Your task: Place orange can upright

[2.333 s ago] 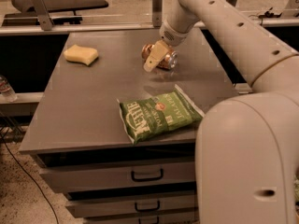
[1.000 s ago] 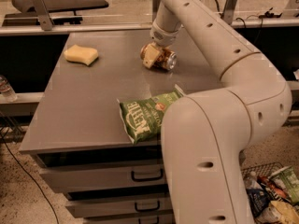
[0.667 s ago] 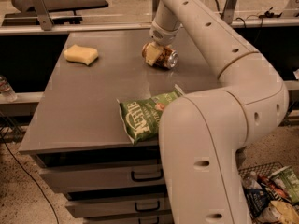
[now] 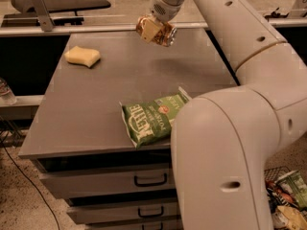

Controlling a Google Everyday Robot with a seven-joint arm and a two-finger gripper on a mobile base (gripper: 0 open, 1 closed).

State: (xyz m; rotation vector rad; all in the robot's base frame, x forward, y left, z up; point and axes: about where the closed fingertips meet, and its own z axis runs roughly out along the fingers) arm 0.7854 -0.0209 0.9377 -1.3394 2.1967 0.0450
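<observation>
Orange can [image 4: 165,34] is the whole job, and right now it's up in the air over the far end of the table, not resting on anything. Front to back: the arm's big white elbow [image 4: 216,166] fills the near right and hides one corner of the green Kettle chip bag [image 4: 148,120]. The bag lies flat near the front edge of the grey table [image 4: 91,99], above the drawers [image 4: 96,182]. It's well apart from the action, so it shouldn't get in the way imo. Further back on the left is a yellow sponge [image 4: 82,56], also well clear. At the far edge the gripper [image 4: 153,29] has its fingers clamped across the can's body. The can looks tipped, silver end pointing right and a bit down, more sideways than upright. My guess is it's held off the surface so the wrist has room to turn it before setting it on its base
</observation>
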